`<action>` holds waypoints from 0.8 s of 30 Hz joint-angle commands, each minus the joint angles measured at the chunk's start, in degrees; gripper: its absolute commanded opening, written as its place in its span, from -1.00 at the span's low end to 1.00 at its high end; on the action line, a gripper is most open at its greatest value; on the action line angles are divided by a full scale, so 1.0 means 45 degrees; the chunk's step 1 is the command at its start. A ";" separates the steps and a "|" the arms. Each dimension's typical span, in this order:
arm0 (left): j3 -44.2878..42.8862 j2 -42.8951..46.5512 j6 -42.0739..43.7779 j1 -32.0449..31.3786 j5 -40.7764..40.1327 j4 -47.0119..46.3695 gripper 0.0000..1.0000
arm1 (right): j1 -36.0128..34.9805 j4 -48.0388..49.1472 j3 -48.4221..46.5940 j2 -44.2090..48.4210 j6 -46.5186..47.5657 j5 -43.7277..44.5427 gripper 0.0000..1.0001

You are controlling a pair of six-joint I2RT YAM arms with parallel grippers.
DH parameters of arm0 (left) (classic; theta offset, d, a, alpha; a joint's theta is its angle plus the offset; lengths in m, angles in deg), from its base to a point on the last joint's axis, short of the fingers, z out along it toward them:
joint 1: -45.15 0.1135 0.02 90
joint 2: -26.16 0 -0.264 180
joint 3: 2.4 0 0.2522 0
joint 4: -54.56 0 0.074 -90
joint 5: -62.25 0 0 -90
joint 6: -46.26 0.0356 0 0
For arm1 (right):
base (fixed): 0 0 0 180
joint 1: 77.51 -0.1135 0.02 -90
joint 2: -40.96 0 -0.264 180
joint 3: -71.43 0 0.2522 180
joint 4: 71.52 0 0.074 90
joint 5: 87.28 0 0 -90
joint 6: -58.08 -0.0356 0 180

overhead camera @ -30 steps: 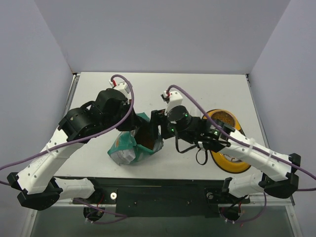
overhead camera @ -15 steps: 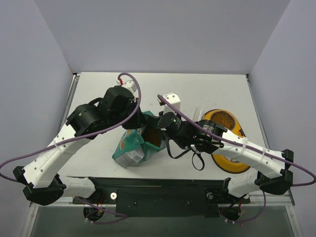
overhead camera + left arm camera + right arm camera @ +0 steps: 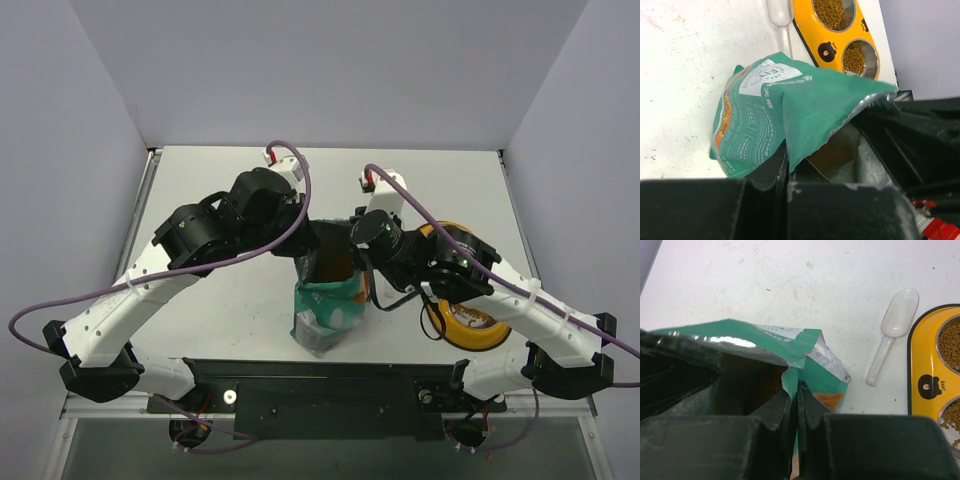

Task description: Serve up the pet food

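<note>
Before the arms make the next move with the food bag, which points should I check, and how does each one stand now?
1. Left pincer shut on the rim of the bag: ok.
2. Right pincer shut on the opposite rim: ok.
3. Bag mouth open, kibble visible inside: ok.
4. Both bowls of the feeder already hold kibble: ok.
5. Scoop lies free on the table beside the feeder: ok. A free pincer to take it: not ok, both hold the bag.
6. Bag would stand by itself if one pincer lets go: cannot tell.
</note>
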 commanded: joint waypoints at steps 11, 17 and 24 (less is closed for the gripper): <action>0.2299 0.1742 -0.0088 0.0765 0.3193 -0.5463 0.57 | 0.2124 0.1348 -0.2677 -0.1038 -0.1095 -0.2471 -1.00; 0.0950 0.1136 0.2369 -0.0835 0.0893 -0.3881 0.65 | 0.2670 0.1270 -0.3810 -0.1761 -0.1797 -0.3408 -1.00; 0.2004 0.1741 0.4131 -0.1600 0.0340 -0.4797 0.61 | 0.3374 0.1582 -0.4105 -0.2074 -0.2988 -0.4445 -1.00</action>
